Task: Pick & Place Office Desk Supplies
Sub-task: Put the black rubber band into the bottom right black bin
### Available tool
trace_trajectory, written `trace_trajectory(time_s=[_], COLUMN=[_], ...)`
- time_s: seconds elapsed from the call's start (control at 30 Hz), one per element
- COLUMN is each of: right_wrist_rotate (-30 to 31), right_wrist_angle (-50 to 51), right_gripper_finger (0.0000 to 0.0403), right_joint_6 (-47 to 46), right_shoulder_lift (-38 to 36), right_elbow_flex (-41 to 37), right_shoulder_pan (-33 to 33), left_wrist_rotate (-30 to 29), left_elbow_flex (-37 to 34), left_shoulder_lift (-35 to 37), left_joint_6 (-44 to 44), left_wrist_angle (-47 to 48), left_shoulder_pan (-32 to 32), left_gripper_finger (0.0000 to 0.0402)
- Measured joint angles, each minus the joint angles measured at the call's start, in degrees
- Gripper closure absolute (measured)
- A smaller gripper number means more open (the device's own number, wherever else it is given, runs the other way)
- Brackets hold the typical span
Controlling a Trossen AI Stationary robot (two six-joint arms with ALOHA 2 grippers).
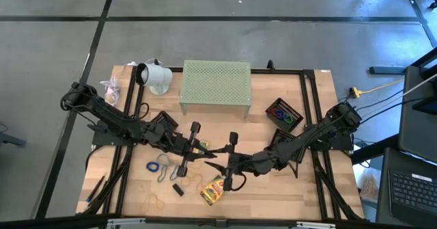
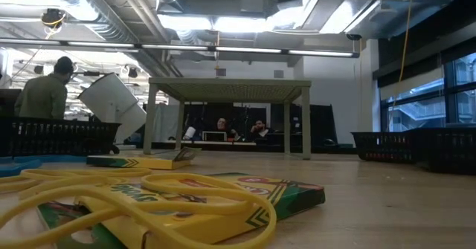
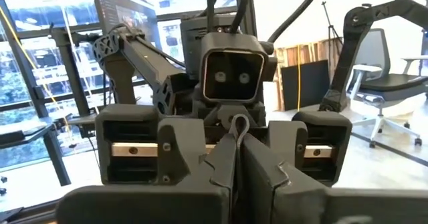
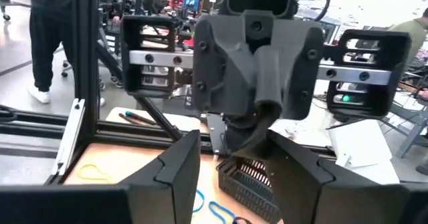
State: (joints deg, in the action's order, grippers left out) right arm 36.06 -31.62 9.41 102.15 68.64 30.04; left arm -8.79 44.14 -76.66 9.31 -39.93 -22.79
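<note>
Rubber band [image 4: 256, 132]: thin dark loop, pinched in the closed fingertips of the left gripper [image 1: 203, 148], raised above the table and just ahead of the right gripper [image 1: 217, 162]. Right gripper tip to tip with the left, fingers parted, nothing gripped, loop about level with the gap between them. Orientation: standing up above the left fingertips, long axis roughly upright, free end upward; exact shape hard to tell. Risks, as judged: a drop onto the table if released by the left before the right closes; a missed catch on so thin and limp a loop; fingertip collision, the two being so close; stretch and snap-away if pulled by both. Crayon box [image 1: 213, 190] just below the right gripper, a likely landing spot.
</note>
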Motion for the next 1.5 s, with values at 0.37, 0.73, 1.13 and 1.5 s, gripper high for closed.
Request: trace_trajectory(time_s=[0.37,0.73,1.13,1.5], right_wrist_rotate=[0.34,0.56,0.51,-1.29], right_wrist_angle=[-0.33,-0.46,3.7,41.64], right_gripper_finger=[0.0257,0.0352,0.0398,0.0399], right_joint_6=[-0.28,-2.88,-8.12,-37.63], right_shoulder_lift=[0.0,0.0,-0.55,-9.66], right_elbow_flex=[0.0,-0.02,-0.04,-0.04], right_shoulder_pan=[-0.07,-0.13,-0.26,-3.14], left_wrist_rotate=[0.17,0.17,-1.35,-28.45], left_elbow_flex=[0.06,0.07,0.07,0.07], left_shoulder_lift=[0.0,0.0,0.0,0.02], left_joint_6=[-1.18,-1.59,-0.3,-1.06], left_wrist_angle=[1.54,2.0,2.45,8.03], left_shoulder_pan=[-0.04,-0.07,-0.04,-0.04], left_gripper_finger=[0.0391,0.0386,0.0306,0.0215])
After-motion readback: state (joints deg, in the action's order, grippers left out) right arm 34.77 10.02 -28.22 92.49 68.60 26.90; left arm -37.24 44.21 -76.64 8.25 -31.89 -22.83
